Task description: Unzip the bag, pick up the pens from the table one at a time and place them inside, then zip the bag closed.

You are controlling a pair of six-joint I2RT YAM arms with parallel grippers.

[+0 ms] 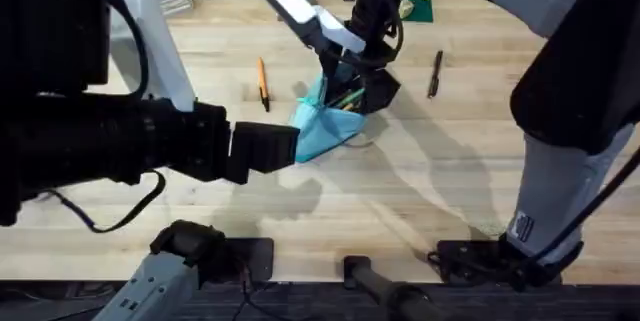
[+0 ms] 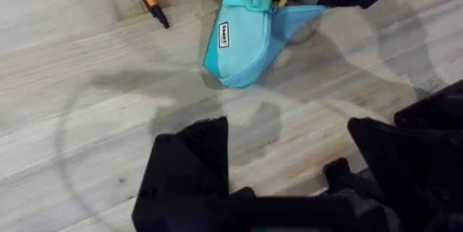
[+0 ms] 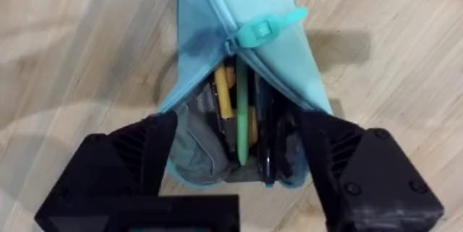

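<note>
Overhead view: the bag (image 1: 322, 129) lies near the middle of the table (image 1: 420, 181), a little toward the far edge, with both arms reaching to it.
Bag: light-blue soft pouch, partly unzipped; its open end points to the far edge, its closed end to the near edge.
Zipper: the teal pull tab (image 3: 269, 28) sits partway along the bag, and from there the mouth spreads wide.
Inside the bag: several pens stand in the opening, among them a yellow one (image 3: 223, 102), a green one (image 3: 241, 116) and a dark one (image 3: 262, 127).
Right gripper (image 3: 239, 156): its fingers are apart and stand at the two sides of the open mouth, against the fabric; whether they press it I cannot tell.
Left gripper (image 2: 289, 160): its fingers are wide apart and hold nothing; it hangs above bare wood just beside the closed end of the bag.
Orange pen (image 1: 263, 83): it lies flat on the table, left of the bag and apart from it, dark tip toward the near edge.
Black pen (image 1: 435, 73): it lies on the table, well apart from the bag, toward the right edge.
</note>
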